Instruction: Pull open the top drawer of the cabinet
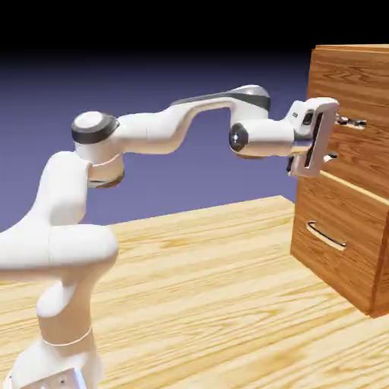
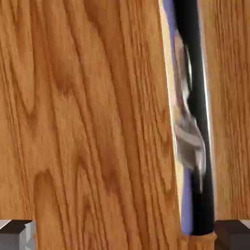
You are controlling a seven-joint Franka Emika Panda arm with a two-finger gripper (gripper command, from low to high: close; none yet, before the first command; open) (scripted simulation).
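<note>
The cabinet (image 1: pixel 357 50) stands at the right of the exterior view, reddish-brown wood with two stacked drawers. The top drawer (image 1: pixel 366 156) sits flush with the cabinet's face. My gripper (image 1: pixel 342 139) is open and right up against that drawer front, one finger above the other. In the hand view the drawer's wood (image 2: pixel 88 127) fills the frame. Its shiny silver bar handle (image 2: pixel 193 122) runs from top to bottom, inside the open fingers and close to the right fingertip (image 2: pixel 233 234). The left fingertip (image 2: pixel 17 234) stands far off it. Nothing is gripped.
The lower drawer (image 1: pixel 338 262) is shut, its silver handle (image 1: pixel 327 236) below my hand. The pale wooden tabletop (image 1: pixel 205 289) stretches from the cabinet's foot to the arm's base (image 1: pixel 61 357).
</note>
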